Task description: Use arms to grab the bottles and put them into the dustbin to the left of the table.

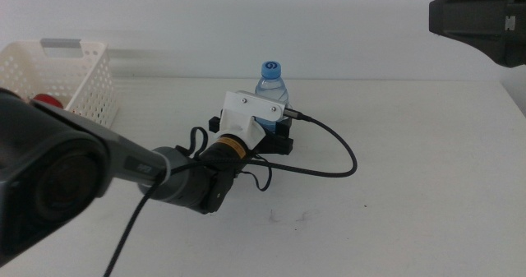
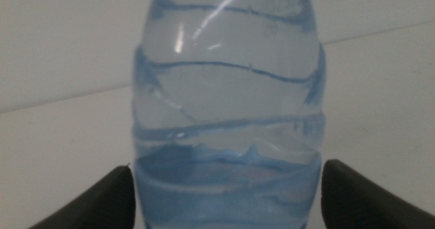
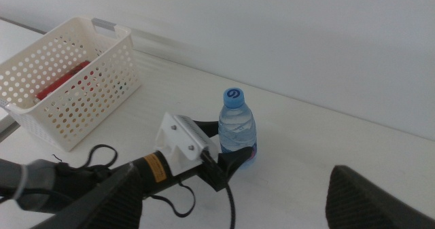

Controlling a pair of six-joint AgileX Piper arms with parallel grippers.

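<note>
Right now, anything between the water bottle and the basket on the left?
Nothing visible. The left gripper has its fingers on either side of the water bottle, and the table between it and the basket shows bare. The red can already lies inside. The right gripper hangs high, well aside.

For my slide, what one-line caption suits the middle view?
Left end effector brackets a small blue-capped clear plastic water bottle on the white table, white perforated basket at left.

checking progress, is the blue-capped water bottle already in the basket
No, the water bottle stands upright on the table between the open jaws of the left gripper, apart from the basket.
</note>
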